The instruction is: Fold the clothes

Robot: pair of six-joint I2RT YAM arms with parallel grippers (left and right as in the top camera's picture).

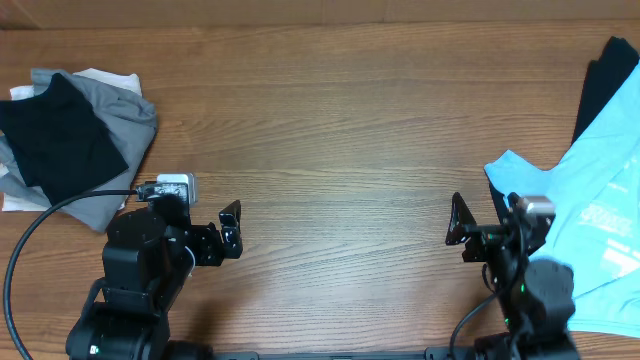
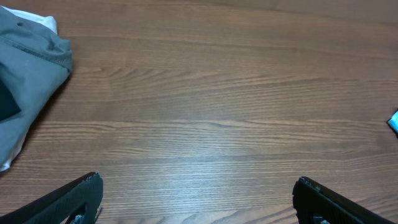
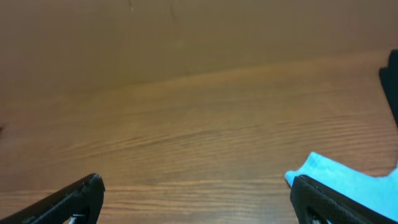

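The clothes lie in two groups. At the far left is a pile (image 1: pixel 60 140) with a black garment on top of grey (image 2: pixel 31 81) and white ones. At the right edge a light blue T-shirt (image 1: pixel 590 220) with white print lies spread out, its sleeve corner (image 3: pixel 348 180) beside my right fingers. A dark garment (image 1: pixel 605 85) lies behind it. My left gripper (image 1: pixel 232 230) stands open over bare wood just right of the pile, nothing between its fingers (image 2: pixel 198 183). My right gripper (image 1: pixel 457 222) is open too and empty (image 3: pixel 198 182), just left of the blue shirt.
The wooden table (image 1: pixel 340 140) stretches bare between the two groups of clothes. A black cable (image 1: pixel 40 225) curves from the left arm's base past the pile. The dark garment's edge (image 3: pixel 392 81) shows at the far right of the right wrist view.
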